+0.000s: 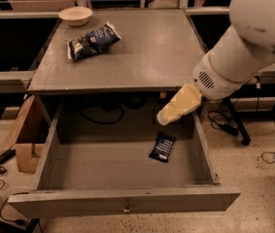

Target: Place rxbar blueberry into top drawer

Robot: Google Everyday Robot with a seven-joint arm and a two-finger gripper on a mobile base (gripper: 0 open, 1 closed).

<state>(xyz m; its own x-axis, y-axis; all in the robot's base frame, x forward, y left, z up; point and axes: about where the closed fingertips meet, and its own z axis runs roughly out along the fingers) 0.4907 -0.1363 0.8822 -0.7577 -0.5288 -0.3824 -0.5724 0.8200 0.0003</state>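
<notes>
Rxbar blueberry (162, 147): small flat dark navy wrapper with faint light print, lying on the floor of the open top drawer (78, 204), right side. My gripper (163, 118) is well above it, rising, apart and carrying nothing. I cannot tell how wide it is open.

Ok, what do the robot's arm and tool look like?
The arm is smooth white, made of fat rounded segments, with a slotted vent near the wrist. The tool, over the right side of the open drawer, is a pale yellow tapered wedge. No cables show on it.

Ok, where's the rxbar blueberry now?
In the camera view, the rxbar blueberry lies flat inside the open top drawer, toward its picture-right wall; the gripper is well above it, not touching.
</notes>
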